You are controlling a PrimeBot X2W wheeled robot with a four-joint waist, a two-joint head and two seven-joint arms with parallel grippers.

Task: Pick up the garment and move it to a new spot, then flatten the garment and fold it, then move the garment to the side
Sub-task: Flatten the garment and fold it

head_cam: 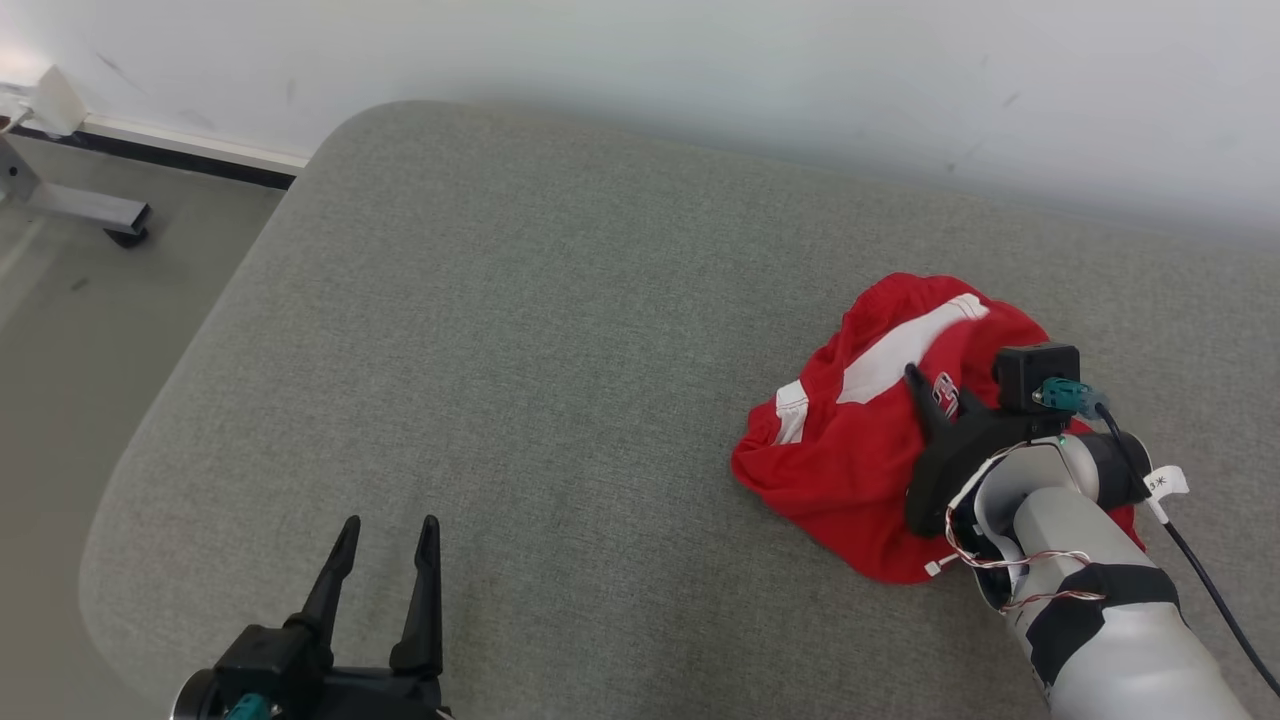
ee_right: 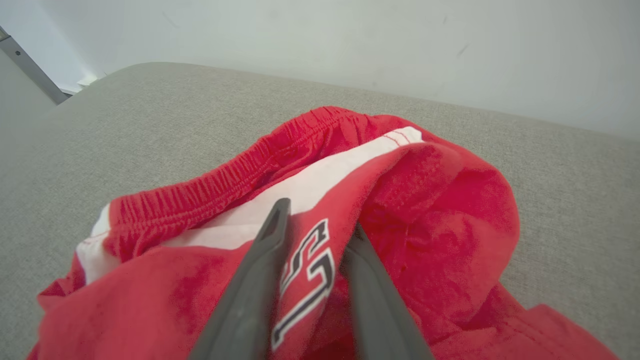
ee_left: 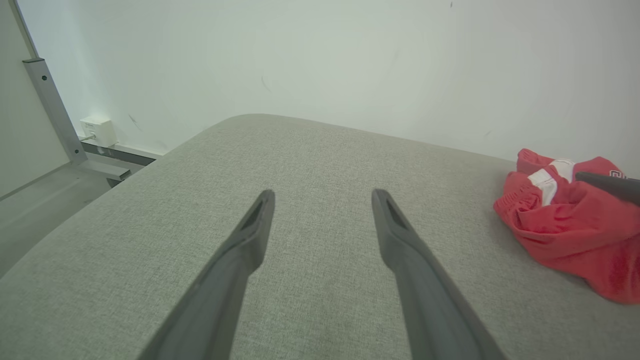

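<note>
The garment is a crumpled pair of red shorts with white stripes and lettering, lying on the right of the grey padded surface. My right gripper sits on top of it. In the right wrist view my right gripper has its fingers pressed into the garment, pinching a raised fold with the lettering between them; the right fingertip is hidden under cloth. My left gripper stands open near the front edge, far left of the garment, with nothing between its fingers. The left wrist view shows my left gripper and the garment at far right.
The padded surface has a rounded left edge dropping to the floor. A metal frame foot stands on the floor at far left. A white wall runs along the back edge.
</note>
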